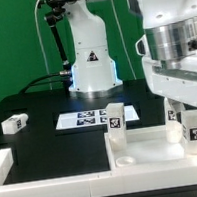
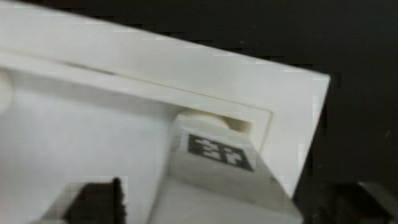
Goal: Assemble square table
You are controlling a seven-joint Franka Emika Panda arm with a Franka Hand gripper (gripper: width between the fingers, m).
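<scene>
The white square table top (image 1: 143,143) lies at the front of the exterior view's right, rim up. Three white tagged legs stand on it: one at its left corner (image 1: 116,119) and two under my hand (image 1: 174,125) (image 1: 195,130). My gripper (image 1: 189,113) hangs over that pair. In the wrist view a tagged leg (image 2: 222,150) rises from a corner of the top (image 2: 107,120) between my fingers. My gripper (image 2: 228,205) is open around it, with a gap on each side of the leg. Another leg (image 1: 14,124) lies loose on the black table at the exterior view's left.
The marker board (image 1: 89,117) lies flat in the middle, in front of the robot's base (image 1: 91,72). A long white rail (image 1: 45,166) runs along the front edge at the exterior view's left. Cables hang behind the base.
</scene>
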